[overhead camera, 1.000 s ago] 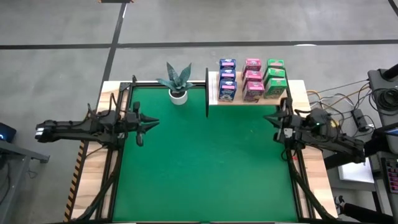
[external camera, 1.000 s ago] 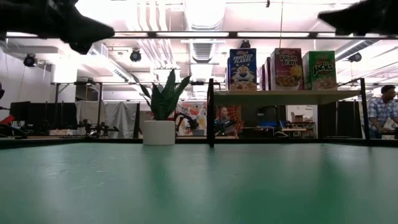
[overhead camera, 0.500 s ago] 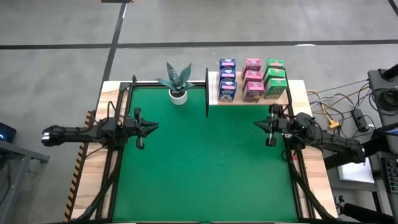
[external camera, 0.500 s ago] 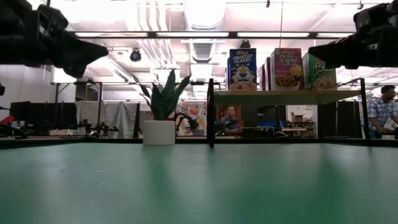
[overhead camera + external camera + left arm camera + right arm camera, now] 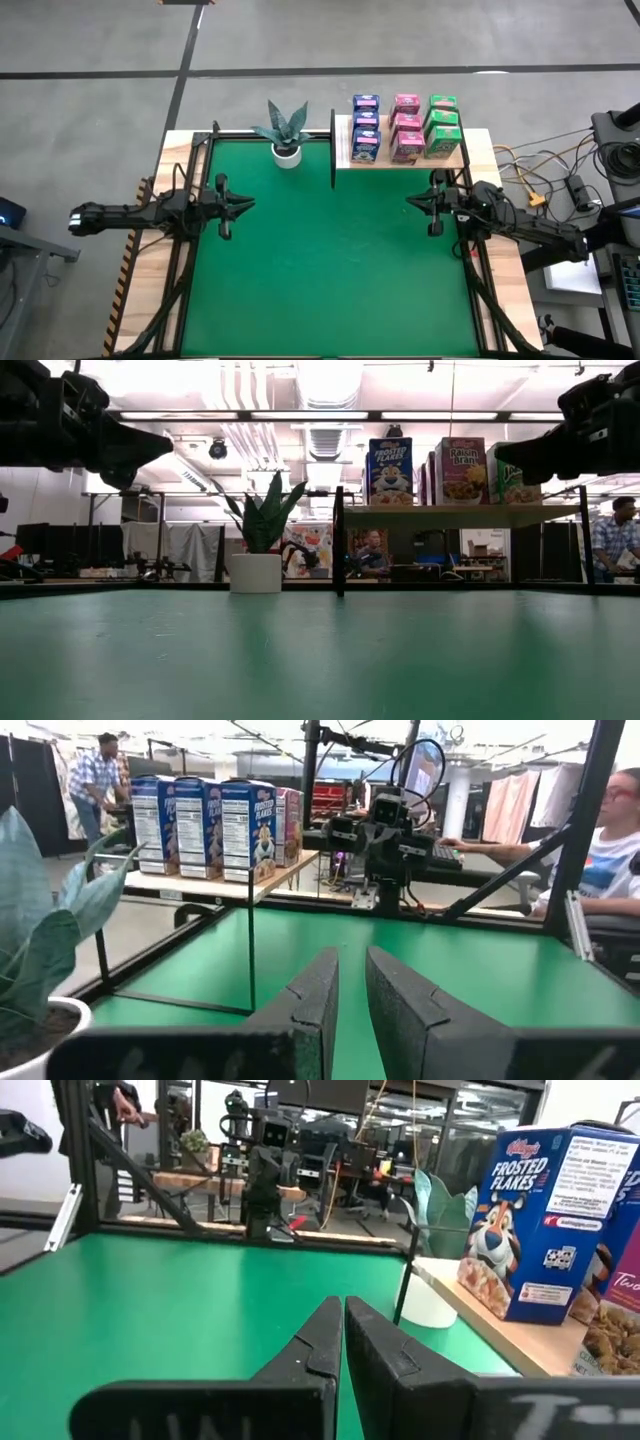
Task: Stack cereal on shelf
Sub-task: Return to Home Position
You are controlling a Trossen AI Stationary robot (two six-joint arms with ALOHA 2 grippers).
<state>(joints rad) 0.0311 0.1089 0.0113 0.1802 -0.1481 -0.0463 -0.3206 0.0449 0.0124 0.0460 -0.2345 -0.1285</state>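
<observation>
Several small cereal boxes stand upright in three rows on the shelf [image 5: 343, 152], a light-wood board at the table's far right: blue [image 5: 365, 125], pink [image 5: 406, 125], green [image 5: 441, 125]. In the low view the boxes [image 5: 390, 470] stand on the raised board [image 5: 460, 514]. My left gripper [image 5: 250, 203] hovers shut over the mat's left side, pointing level toward the right. My right gripper [image 5: 410, 203] hovers shut at the mat's right side, just near of the shelf, pointing left. Both show shut in their wrist views [image 5: 352, 985] [image 5: 343, 1330] with nothing between the fingers.
A potted plant [image 5: 285, 135] stands at the far edge, left of the shelf's black upright [image 5: 332, 150]. The green mat [image 5: 330, 270] lies between the two arms. Black frame rails run along both table sides. People sit and stand in the room beyond.
Both arms have sunk toward the table and then held still. My right gripper has also rolled about its own axis and now points level to the left. Both stay shut, and the boxes have not moved.
</observation>
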